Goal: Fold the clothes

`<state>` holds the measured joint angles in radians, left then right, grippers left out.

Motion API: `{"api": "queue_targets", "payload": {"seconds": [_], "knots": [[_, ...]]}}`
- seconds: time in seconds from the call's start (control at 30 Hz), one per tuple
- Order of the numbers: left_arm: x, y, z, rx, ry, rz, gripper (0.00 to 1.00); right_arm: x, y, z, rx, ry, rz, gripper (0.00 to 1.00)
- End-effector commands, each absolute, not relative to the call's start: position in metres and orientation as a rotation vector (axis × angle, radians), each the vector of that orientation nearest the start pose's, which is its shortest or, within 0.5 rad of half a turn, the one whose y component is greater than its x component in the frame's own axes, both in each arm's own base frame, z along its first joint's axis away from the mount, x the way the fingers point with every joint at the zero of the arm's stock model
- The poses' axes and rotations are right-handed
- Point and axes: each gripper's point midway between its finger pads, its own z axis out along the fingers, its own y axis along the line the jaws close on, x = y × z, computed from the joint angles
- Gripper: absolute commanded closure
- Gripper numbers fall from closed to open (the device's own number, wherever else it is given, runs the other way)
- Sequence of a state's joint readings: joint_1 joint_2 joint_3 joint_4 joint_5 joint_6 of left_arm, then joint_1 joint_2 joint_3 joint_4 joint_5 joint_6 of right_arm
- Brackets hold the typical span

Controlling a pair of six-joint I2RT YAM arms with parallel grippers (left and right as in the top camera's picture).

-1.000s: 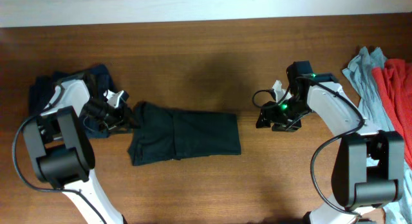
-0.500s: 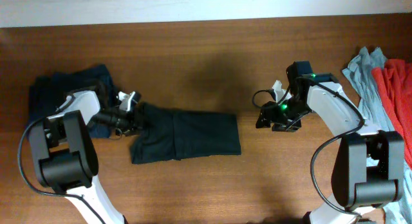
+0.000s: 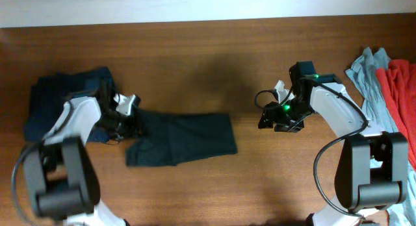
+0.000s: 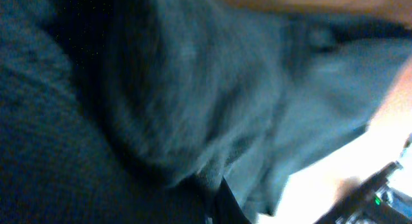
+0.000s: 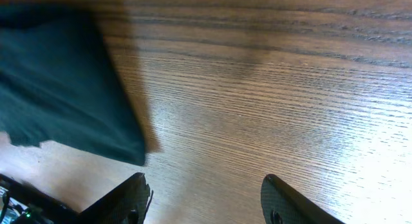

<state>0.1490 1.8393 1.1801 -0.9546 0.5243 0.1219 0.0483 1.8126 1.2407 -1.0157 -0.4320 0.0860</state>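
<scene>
The folded dark shirt [image 3: 185, 138] lies flat on the wooden table [image 3: 195, 57], left of the middle. The left gripper [image 3: 129, 121] is pinched tight on its left edge. The right gripper [image 3: 265, 119], well to the right, has its fingers apart and holds nothing. Blue clothes [image 3: 58, 96] lie far left.

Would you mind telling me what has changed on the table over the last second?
The left gripper moved onto the left edge of the folded black T-shirt, shut on it and dragged it slightly left, toward the navy pile. The right gripper stayed open over the bare table. The grey-blue garment and red garment at the right edge did not move.
</scene>
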Motion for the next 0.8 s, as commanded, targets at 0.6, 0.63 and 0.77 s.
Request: {"api": "queue_targets", "payload": {"seconds": [0.6,0.63,0.77], "knots": [[0.294,-0.213,0.073,0.067,2.929,-0.298,0.99,0.310,0.087,0.069,0.060,3.115,0.692,0.39],[0.297,-0.222,0.067,0.068,2.922,-0.311,0.99,0.309,0.088,0.069,0.061,3.116,0.697,0.39],[0.307,-0.231,0.054,-0.001,2.912,-0.334,0.99,0.308,0.088,0.069,0.063,3.119,0.697,0.39]]}}
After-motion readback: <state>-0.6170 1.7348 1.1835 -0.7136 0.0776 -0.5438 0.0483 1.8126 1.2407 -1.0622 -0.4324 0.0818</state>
